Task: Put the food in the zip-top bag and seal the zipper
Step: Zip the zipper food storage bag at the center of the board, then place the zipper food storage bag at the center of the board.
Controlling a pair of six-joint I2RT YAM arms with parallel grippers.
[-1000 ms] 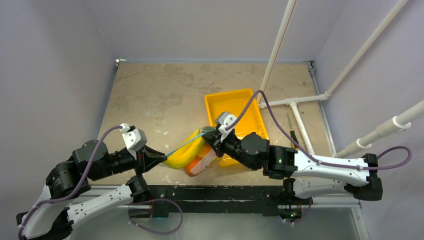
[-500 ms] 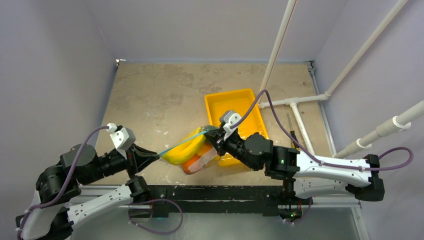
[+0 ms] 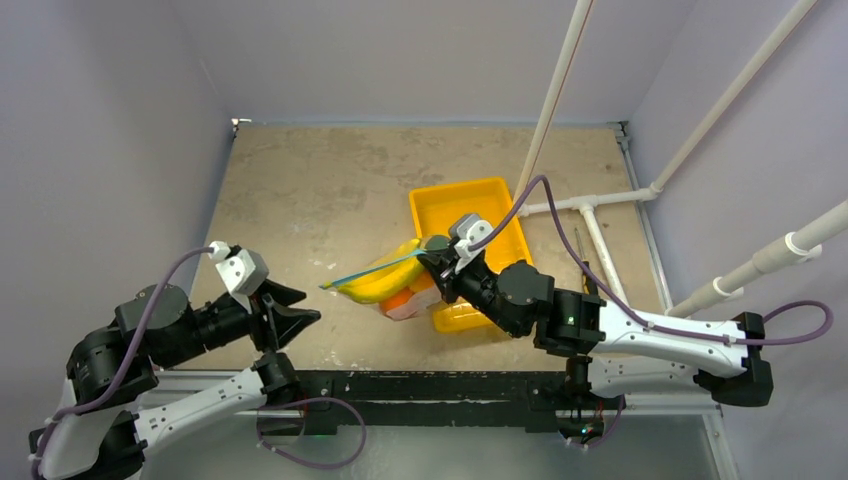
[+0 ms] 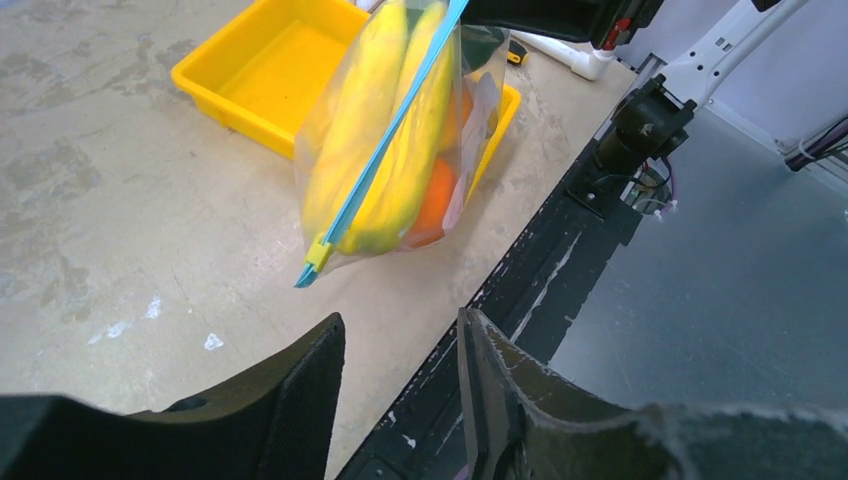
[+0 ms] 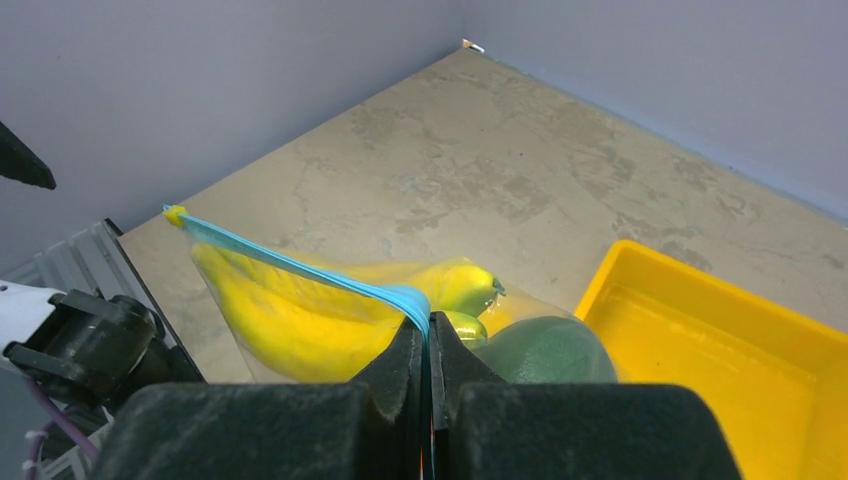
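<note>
Now that my left hand (image 4: 400,335) has let go and backed off, spread open, the clear floppy zip-top bag (image 4: 478,95) of glossy toy fruit (image 4: 355,130) hangs above the bench (image 4: 120,200) from my right hand (image 5: 428,345), clamped on its teal-blue zipper strip (image 4: 385,165), which looks sealed.

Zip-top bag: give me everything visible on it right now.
The zip-top bag is clear, floppy plastic. A teal zipper runs along its mouth, looking closed in one line, with a yellow slider at the free end. Inside are yellow bananas, an orange fruit and a green fruit. It hangs tilted from the right fingers, shut on the zipper's other end, beside the yellow tray. The left fingers stand open, apart from it. Whether its bottom touches the table is unclear.
</note>
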